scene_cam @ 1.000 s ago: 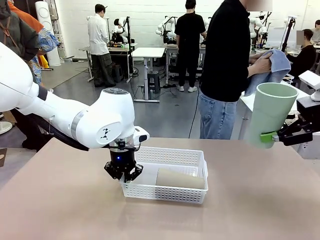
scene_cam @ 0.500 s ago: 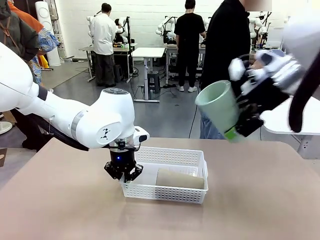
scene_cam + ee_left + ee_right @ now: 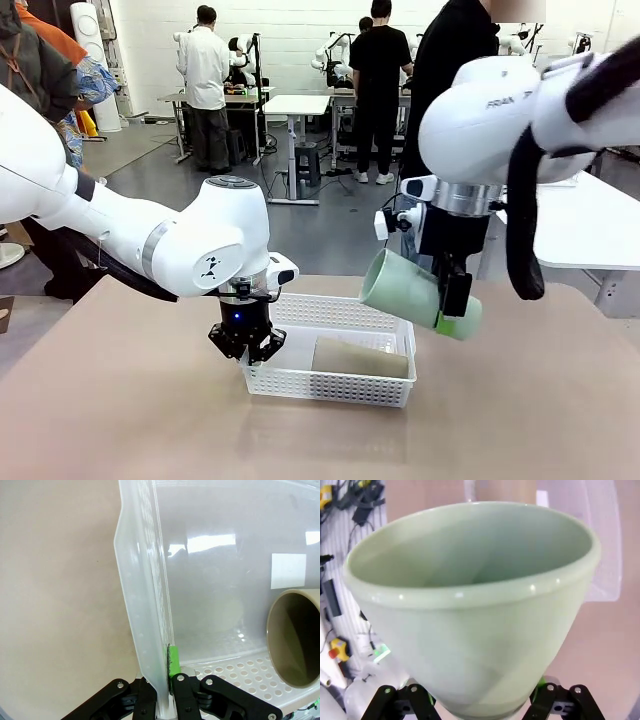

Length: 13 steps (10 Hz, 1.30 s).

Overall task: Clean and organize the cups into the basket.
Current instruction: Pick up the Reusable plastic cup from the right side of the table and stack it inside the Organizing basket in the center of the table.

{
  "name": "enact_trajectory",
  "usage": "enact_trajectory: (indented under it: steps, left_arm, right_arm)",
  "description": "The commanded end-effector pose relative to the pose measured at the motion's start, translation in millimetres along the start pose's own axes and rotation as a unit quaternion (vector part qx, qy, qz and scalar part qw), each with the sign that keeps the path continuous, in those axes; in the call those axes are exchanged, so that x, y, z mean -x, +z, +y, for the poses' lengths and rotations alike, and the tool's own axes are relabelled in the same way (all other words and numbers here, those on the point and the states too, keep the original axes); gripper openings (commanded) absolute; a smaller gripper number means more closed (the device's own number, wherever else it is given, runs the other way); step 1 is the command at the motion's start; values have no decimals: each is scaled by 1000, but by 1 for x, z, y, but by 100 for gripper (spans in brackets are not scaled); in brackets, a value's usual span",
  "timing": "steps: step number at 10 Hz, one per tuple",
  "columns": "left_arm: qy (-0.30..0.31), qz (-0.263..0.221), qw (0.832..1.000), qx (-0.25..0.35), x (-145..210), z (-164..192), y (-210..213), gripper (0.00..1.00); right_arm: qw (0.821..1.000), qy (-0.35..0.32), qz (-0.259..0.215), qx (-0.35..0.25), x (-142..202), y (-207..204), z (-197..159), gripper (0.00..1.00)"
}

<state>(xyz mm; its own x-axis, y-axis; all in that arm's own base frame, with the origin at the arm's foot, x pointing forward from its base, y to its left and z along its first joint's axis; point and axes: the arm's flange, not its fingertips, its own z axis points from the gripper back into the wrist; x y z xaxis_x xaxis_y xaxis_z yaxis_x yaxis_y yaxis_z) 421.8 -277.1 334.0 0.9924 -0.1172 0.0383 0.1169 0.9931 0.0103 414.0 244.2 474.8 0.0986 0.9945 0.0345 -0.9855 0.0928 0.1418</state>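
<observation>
Mint cup [image 3: 405, 290] hangs tilted in right fingers [image 3: 450, 292] near basket [image 3: 330, 385].

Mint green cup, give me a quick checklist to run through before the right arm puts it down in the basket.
1. Right gripper holds the mint green cup: ok, clamped near its base.
2. Left gripper steadies the basket: ok, shut on the left wall.
3. Free room in the basket: ok, the tan cup lies on its side at the front right, with bare floor to the left and behind it.
4. Mint green cup lined up over that free room: not ok, it hangs tilted by the right end.
5. Height left above the rim: cannot tell.
</observation>
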Motion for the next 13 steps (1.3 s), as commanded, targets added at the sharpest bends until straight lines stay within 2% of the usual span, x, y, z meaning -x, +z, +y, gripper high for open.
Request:
enact_trajectory:
  steps: [1, 2, 3, 4, 8, 9, 10, 12, 13]
  left_arm:
    - [0, 2, 1000, -4, 4, 0, -4, 0]
    - [0, 2, 1000, -4, 4, 0, -4, 0]
    - [0, 2, 1000, -4, 4, 0, -4, 0]
    - [0, 2, 1000, -4, 4, 0, -4, 0]
    - [0, 2, 1000, -4, 4, 0, -4, 0]
    - [0, 2, 1000, -4, 4, 0, -4, 0]
    - [0, 2, 1000, -4, 4, 0, -4, 0]
    - [0, 2, 1000, -4, 4, 0, -4, 0]
    - [0, 2, 1000, -4, 4, 0, -4, 0]
  right_arm:
    - [1000, 14, 12, -17, -20, 12, -9, 80]
    - [1000, 17, 16, -19, -21, 7, -10, 80]
    - [999, 32, -9, 0, -16, 6, -10, 80]
    - [1000, 17, 4, -24, -19, -1, -7, 80]
    - [1000, 20, 1, -22, -21, 0, -9, 80]
    - [999, 17, 25, 28, -23, 0, 4, 80]
    - [995, -4, 76, 62, -39, -3, 7, 80]
    - [991, 4, 119, 66, -73, -9, -2, 80]
    - [991, 5, 123, 61, -79, -10, -9, 80]
